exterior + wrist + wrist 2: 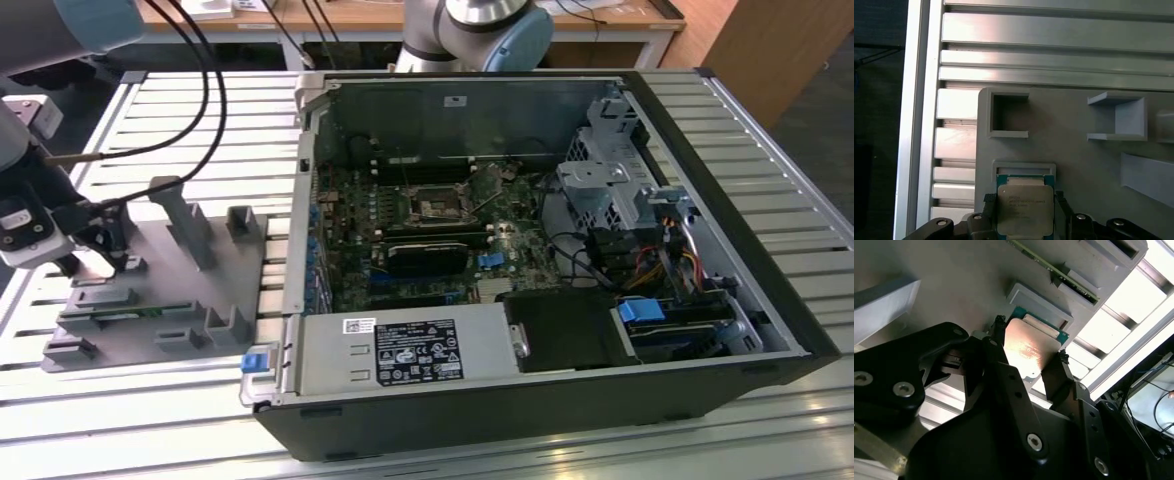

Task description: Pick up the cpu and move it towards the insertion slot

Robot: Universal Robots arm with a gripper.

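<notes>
The hand (1030, 342) is seen low over the grey fixture plate (187, 290) on the bench (174, 110). The cpu (1029, 347) is gripped between its black fingers (999, 340), which are set wide apart against two opposite edges. Whether the chip has been lifted off its pocket cannot be told. The insertion slot (437, 205) is set well apart from the hand, inside the open computer case (747, 300).
</notes>
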